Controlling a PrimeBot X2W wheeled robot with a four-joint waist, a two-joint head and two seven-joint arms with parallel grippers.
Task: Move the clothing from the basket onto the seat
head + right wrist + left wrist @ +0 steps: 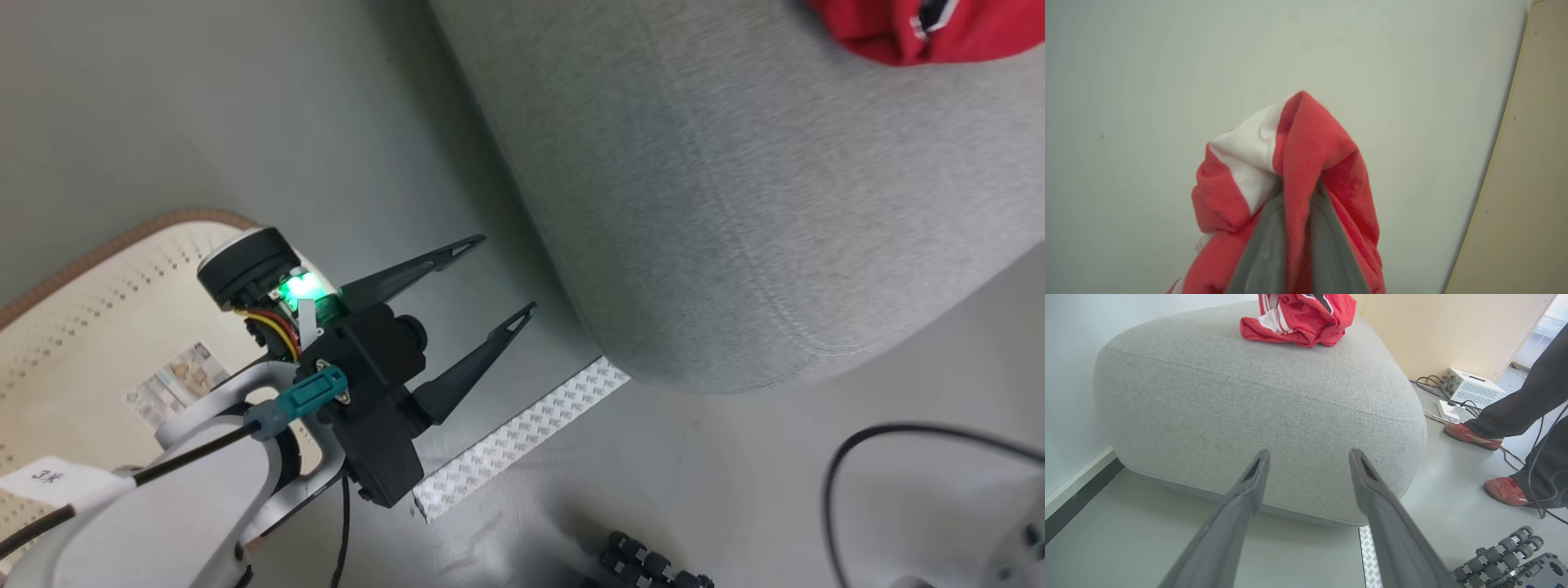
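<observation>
My right claw (1300,190) is squeezed tight on a red and white cloth (1310,139). The cloth pokes up past my fingertips and hangs down both sides of them. I cannot tell from here where it is over the seat.

My left claw (506,273) is spread wide with nothing in it. It hangs above the floor, between the basket (82,327) and the seat (694,204), and points at the side of the seat.

A red bundle (1298,318) of clothing lies crumpled on top of the seat, far from my left claw. So I think one piece is done, and the one I hold is the next to bring over.

This cloth looks soft, light and floppy. It will not break, and it will not hold any shape. I think it will sag and swing when my arm moves. I have it by a bunched fold. That is a good place, since a thick fold slips less than one thin layer. The loose ends could drag or catch on something, so I should carry it high and let go over the middle of the seat.
</observation>
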